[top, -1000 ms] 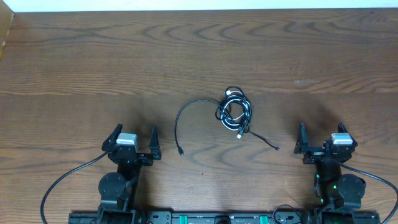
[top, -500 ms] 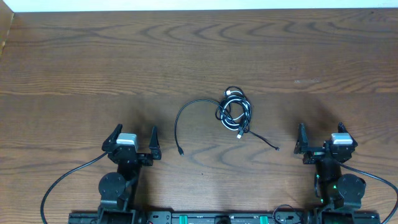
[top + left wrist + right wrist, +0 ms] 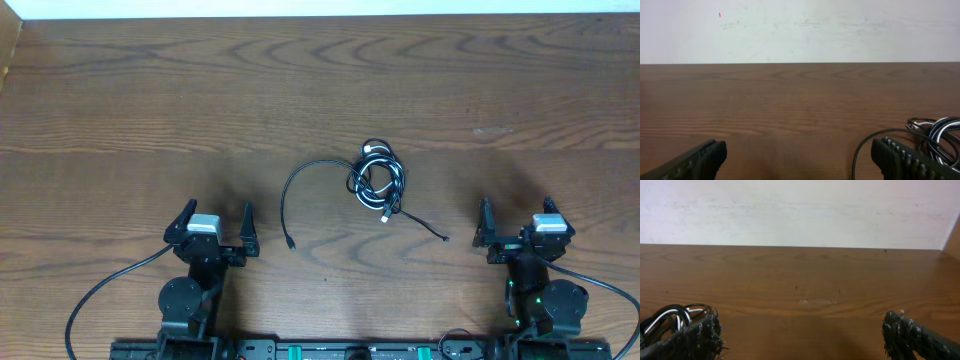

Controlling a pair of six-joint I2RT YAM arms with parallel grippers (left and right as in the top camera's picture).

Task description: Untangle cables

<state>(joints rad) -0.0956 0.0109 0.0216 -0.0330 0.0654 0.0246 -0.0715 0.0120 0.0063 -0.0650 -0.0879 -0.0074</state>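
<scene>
Spanning the whole overhead view, a dark wooden table (image 3: 120, 100) is seen, with a pale wall (image 3: 800, 30) shown behind its far edge in both wrist views. At the near edge, the left arm (image 3: 185, 295) and the right arm (image 3: 548, 300) are set well apart, each facing the far side.

The left gripper (image 3: 217, 210) is held well above the wood with its jaws spread wide, and nothing is gripped between them. In its own view, bare table is seen between the two fingers (image 3: 700, 157). The right gripper (image 3: 516, 207) is likewise spread wide and empty, its fingers (image 3: 910, 332) framing bare wood.

The cables (image 3: 377, 180) are found near the middle of the table, between the two grippers and a little farther out, touched by neither. Most of them are wound into a small knot of black and white loops. From this knot a black strand (image 3: 290, 185) is curved out in an arc to the left and ended in a small plug (image 3: 291, 244) near the left gripper. A second thin strand (image 3: 425, 227) is trailed from the knot toward the right gripper. The knot is caught at the right edge of the left wrist view (image 3: 940, 127) and at the left edge of the right wrist view (image 3: 670, 315).
</scene>
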